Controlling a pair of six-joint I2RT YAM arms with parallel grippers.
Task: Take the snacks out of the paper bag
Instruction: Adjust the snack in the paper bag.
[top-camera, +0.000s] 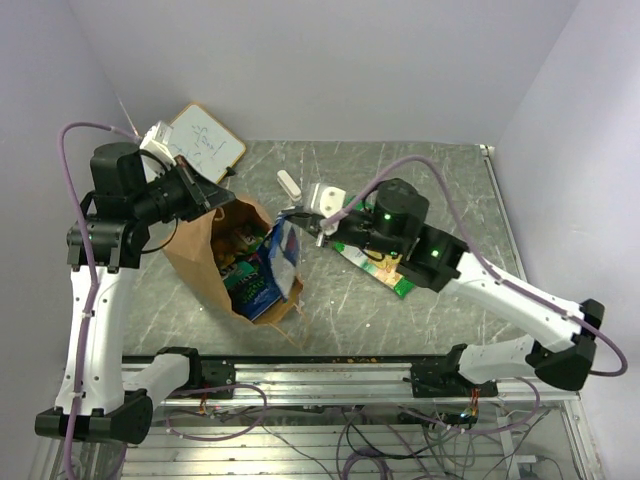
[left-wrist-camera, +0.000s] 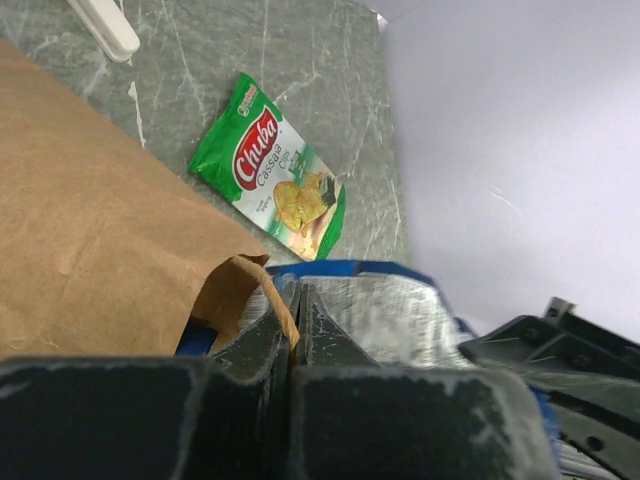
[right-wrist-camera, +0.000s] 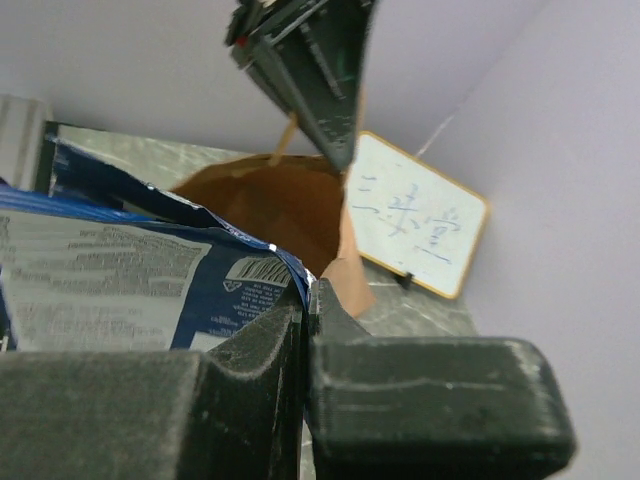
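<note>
Field notes, one moment.

- Right pincer (right-wrist-camera: 308, 300): clenched on a corner of the blue packet (top-camera: 284, 256). The foil edge is pinched flat between the fingers, barcode side toward the wrist camera.
- Left pincer (left-wrist-camera: 296, 322): clenched on the rim of the paper bag (top-camera: 205, 262), which holds the mouth up and open.
- The bag stands upright on the counter (top-camera: 430, 185), mouth facing up and tilted toward the right arm.
- The blue packet stands at the mouth, partly out. Its long axis runs from the right pincer down toward the near lip of the bag. The lower end looks to be inside, or resting on the lip; I cannot tell which.
- More packets (top-camera: 240, 258) show inside the bag, deeper than the blue one.
- The green packet (left-wrist-camera: 270, 172) already lies flat on the counter, right of the bag and under the right forearm.

My read: the right arm owns this pull. The clear way out is to the right, away from the bag mouth and toward the green packet, while the left arm anchors the bag. The risk is the packet's tail catching the lip and dragging the bag along.
</note>
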